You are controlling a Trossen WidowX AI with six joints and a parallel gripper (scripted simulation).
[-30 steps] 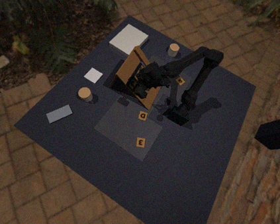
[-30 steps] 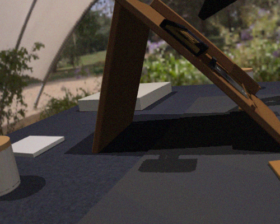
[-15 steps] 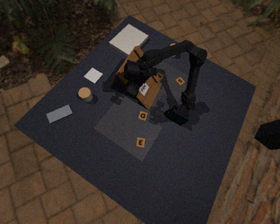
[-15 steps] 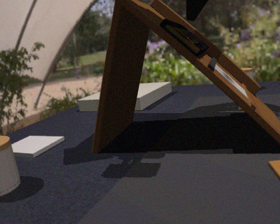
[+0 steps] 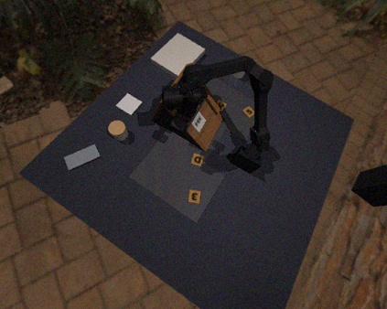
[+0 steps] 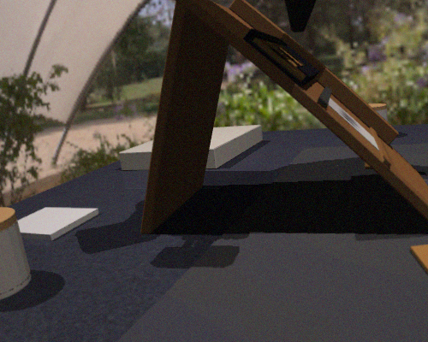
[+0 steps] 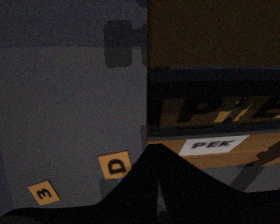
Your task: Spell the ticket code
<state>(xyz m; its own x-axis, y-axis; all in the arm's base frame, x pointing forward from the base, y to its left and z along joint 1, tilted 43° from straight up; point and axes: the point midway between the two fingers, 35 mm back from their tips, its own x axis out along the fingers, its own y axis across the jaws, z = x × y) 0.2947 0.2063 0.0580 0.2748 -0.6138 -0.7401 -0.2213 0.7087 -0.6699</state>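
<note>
The tilted brown board (image 5: 212, 134) (image 6: 188, 85) carries the black letter rail (image 6: 309, 77) (image 7: 200, 131) and the white ticket (image 5: 198, 121) (image 6: 355, 121) (image 7: 214, 145), which reads PEK. In the wrist view a P tile (image 7: 197, 109) and part of an E tile show in the rail; the rail further right is out of view. My gripper (image 6: 298, 28) (image 7: 155, 150) is shut and empty, above the board. A D tile (image 5: 197, 160) (image 7: 115, 166), a tile marked like a 3 (image 5: 194, 196) (image 7: 44, 193) and a tile marked like S or 5 (image 5: 248, 112) lie on the counter.
A white box (image 5: 178, 52) (image 6: 235, 145) stands behind the board. A white card (image 5: 129, 103) (image 6: 57, 222), a cup with an orange top (image 5: 118, 129) (image 6: 10, 252) and a grey-blue slab (image 5: 82, 156) lie left. Another pale cup (image 5: 239, 74) is partly hidden by the arm.
</note>
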